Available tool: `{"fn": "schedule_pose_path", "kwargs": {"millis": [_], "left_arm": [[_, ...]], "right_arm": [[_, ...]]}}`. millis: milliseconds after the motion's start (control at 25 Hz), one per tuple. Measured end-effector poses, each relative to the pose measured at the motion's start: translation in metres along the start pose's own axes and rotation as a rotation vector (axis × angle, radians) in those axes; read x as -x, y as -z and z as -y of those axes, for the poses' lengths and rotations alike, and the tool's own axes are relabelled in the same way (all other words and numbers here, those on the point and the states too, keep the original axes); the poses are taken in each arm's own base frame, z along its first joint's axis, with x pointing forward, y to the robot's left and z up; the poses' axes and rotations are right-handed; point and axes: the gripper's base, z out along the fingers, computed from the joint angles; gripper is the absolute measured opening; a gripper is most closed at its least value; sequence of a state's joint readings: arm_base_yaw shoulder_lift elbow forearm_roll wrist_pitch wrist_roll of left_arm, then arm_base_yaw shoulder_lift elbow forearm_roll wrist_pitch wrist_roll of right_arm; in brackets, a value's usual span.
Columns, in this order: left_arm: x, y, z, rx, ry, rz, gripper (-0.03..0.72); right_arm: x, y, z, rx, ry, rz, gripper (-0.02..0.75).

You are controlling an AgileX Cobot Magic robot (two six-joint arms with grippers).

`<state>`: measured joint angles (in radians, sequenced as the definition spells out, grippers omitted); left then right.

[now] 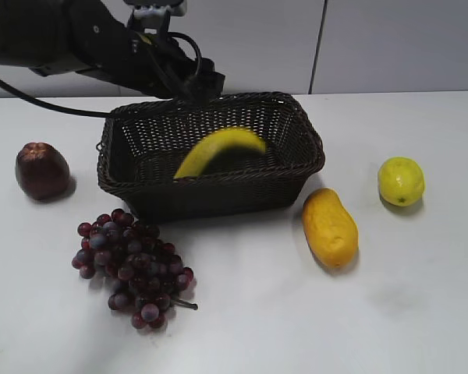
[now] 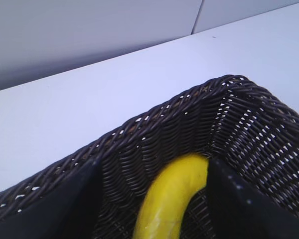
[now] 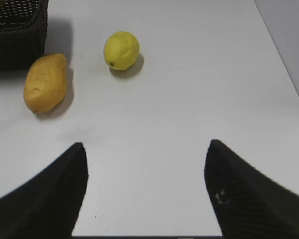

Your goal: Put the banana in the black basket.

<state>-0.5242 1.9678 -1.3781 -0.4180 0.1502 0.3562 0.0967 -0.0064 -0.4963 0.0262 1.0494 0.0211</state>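
The banana (image 1: 218, 148) is yellow and curved. It is inside the black basket (image 1: 218, 199), looks blurred, and leans from the front left wall up toward the middle. My left gripper (image 1: 204, 82) is above the basket's back rim. In the left wrist view my left gripper (image 2: 154, 162) has its jaws wide apart, with the banana (image 2: 174, 199) between and below them against the basket wall (image 2: 189, 107). The left jaw is clear of the banana. My right gripper (image 3: 145, 144) is open and empty above bare table. It does not show in the exterior view.
A stubby orange-yellow fruit (image 1: 329, 227) and a lemon (image 1: 401, 181) lie right of the basket. A bunch of dark grapes (image 1: 132, 266) lies in front of it on the left. A dark red fruit (image 1: 41, 170) lies to its left. The right wrist view shows the basket corner (image 3: 15, 30).
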Motion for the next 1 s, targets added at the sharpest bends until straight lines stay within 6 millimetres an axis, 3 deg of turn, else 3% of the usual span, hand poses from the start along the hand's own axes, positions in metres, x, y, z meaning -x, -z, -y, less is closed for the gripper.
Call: {"fn": "schedule_pose_path", "kwargs": {"millis": [160, 360, 400, 440, 480, 720, 1000], "left_arm": [[0.001, 0.003, 0.001, -0.007, -0.002, -0.012, 0.650], [0.009, 0.022, 0.006, -0.044, -0.008, -0.047, 0.650], [0.016, 0.040, 0.010, -0.071, -0.015, -0.068, 0.650], [0.015, 0.040, 0.010, -0.074, -0.015, -0.075, 0.650], [0.019, 0.058, 0.015, -0.107, -0.023, -0.114, 0.650], [0.025, 0.118, 0.028, -0.213, -0.061, -0.261, 0.637], [0.014, 0.173, 0.026, -0.171, -0.066, -0.501, 0.595]], "right_arm": [[0.000, 0.000, 0.000, 0.000, 0.000, 0.000, 0.582], [0.000, 0.000, 0.000, 0.000, 0.000, 0.000, 0.582], [0.000, 0.000, 0.000, 0.000, 0.000, 0.000, 0.582], [0.000, 0.000, 0.000, 0.000, 0.000, 0.000, 0.582], [0.000, 0.000, 0.000, 0.000, 0.000, 0.000, 0.582], [0.000, 0.000, 0.000, 0.000, 0.000, 0.000, 0.582], [0.000, 0.000, 0.000, 0.000, 0.000, 0.000, 0.582]]}}
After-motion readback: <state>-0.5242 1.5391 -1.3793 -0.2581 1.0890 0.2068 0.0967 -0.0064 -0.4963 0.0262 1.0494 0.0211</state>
